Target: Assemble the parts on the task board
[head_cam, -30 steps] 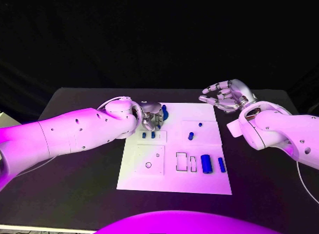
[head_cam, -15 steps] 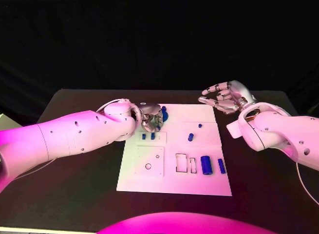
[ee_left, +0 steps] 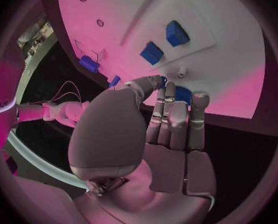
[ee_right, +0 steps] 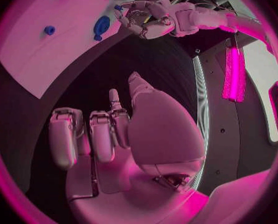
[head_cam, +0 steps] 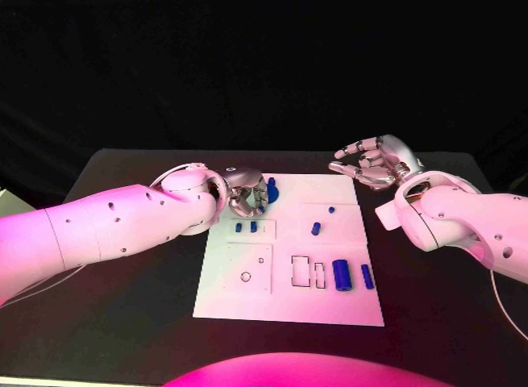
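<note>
The white task board [head_cam: 289,298] lies in the middle of the table. My left hand [head_cam: 247,194] hovers over its far left corner, fingertips [ee_left: 168,92] right at a round blue part [head_cam: 272,192] with an upright piece. Whether that part is pinched or only touched is unclear. Two small blue pegs [head_cam: 239,227] [head_cam: 253,226] stand just in front of the left hand, and appear as blue blocks [ee_left: 152,52] in the left wrist view. My right hand [head_cam: 374,162] is raised beyond the board's far right corner, its fingers loosely curved, apart and holding nothing.
More blue parts sit on the board: a peg [head_cam: 316,226], a smaller one [head_cam: 331,208], a thick cylinder [head_cam: 342,274] and a thin one [head_cam: 366,275]. Empty slots [head_cam: 300,269] lie near the board's middle. A bare black table [head_cam: 124,298] surrounds it.
My left arm has risen a little. The round blue part has stayed in place. The right hand has barely moved.
</note>
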Tool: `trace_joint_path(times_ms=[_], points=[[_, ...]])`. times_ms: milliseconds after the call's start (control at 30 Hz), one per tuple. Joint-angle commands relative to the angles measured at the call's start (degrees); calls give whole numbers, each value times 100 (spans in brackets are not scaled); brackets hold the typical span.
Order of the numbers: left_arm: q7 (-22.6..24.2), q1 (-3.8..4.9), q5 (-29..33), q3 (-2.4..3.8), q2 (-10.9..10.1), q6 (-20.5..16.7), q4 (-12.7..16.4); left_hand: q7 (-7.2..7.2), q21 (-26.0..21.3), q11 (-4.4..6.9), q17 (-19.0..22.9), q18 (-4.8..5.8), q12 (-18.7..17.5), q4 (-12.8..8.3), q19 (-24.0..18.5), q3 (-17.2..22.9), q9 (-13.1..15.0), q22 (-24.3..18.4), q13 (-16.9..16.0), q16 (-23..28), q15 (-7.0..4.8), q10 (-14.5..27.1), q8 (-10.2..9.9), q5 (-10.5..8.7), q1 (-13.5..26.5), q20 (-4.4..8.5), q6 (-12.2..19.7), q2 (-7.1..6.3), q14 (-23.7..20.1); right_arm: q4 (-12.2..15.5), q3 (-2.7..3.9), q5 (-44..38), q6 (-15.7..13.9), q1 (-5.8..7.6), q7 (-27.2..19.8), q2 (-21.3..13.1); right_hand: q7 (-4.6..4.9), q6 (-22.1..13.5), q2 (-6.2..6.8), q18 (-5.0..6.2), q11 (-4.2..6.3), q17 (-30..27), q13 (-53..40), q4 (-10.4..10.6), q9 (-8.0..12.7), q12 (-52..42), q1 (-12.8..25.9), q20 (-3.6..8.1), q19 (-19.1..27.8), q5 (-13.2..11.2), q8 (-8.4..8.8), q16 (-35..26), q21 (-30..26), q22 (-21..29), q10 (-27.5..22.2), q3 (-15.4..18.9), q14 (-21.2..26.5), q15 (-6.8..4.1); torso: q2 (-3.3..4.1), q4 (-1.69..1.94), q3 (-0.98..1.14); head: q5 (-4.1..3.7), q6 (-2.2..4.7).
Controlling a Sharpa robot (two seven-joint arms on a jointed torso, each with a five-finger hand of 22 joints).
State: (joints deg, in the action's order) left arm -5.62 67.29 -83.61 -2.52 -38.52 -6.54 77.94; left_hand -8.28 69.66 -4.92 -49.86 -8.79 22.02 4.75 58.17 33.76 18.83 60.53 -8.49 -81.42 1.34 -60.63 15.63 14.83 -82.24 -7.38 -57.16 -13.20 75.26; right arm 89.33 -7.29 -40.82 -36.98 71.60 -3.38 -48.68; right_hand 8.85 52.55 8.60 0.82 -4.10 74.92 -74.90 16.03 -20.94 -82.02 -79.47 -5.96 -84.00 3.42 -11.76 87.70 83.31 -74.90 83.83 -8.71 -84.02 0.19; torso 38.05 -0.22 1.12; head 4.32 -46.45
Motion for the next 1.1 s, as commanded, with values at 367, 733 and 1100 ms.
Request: trace_joint_path(times_ms=[367, 733, 1100], points=[[48, 15, 214, 102, -369, -32, 243, 1, 26, -1, 1, 67, -47, -13, 40, 32, 12, 17, 13, -23, -15, -64, -8, 6, -4, 1, -49, 15, 38, 2, 1, -67, 41, -4, -49, -24, -24, -27, -29, 80, 25, 1045, -908, -23, -6, -10, -31, 34, -292, 4, -32, -19, -5, -1087, 4, -1, -471, -55, 11, 1, -3, 22, 8], [37, 8, 176, 102, -326, 45, 79, -1, 24, -3, 12, 66, -64, -15, 37, 34, 15, 14, 17, -20, -15, -67, -8, 6, -3, 2, -54, 12, 35, 8, 1, -77, 46, -5, -43, -26, -24, -27, -29, 80, 25, 1045, -908, -23, -6, -10, -31, 34, -292, 4, -32, -19, -5, -1087, 4, -1, -471, -55, 20, -10, -3, 40, 5], [0, 3, 92, 81, -241, 198, -62, -4, 8, -7, 63, 60, -96, -19, 12, 39, 19, -8, 24, -5, -12, -69, -13, 6, -6, 3, -57, 8, 15, 11, 1, -84, 41, -5, -42, -30, -26, -34, -37, 84, 27, 1035, -899, -25, -8, -2, -38, 39, -288, 2, -44, -26, -21, -1078, 1, -6, -469, -59, 12, -7, 6, 55, -17]])
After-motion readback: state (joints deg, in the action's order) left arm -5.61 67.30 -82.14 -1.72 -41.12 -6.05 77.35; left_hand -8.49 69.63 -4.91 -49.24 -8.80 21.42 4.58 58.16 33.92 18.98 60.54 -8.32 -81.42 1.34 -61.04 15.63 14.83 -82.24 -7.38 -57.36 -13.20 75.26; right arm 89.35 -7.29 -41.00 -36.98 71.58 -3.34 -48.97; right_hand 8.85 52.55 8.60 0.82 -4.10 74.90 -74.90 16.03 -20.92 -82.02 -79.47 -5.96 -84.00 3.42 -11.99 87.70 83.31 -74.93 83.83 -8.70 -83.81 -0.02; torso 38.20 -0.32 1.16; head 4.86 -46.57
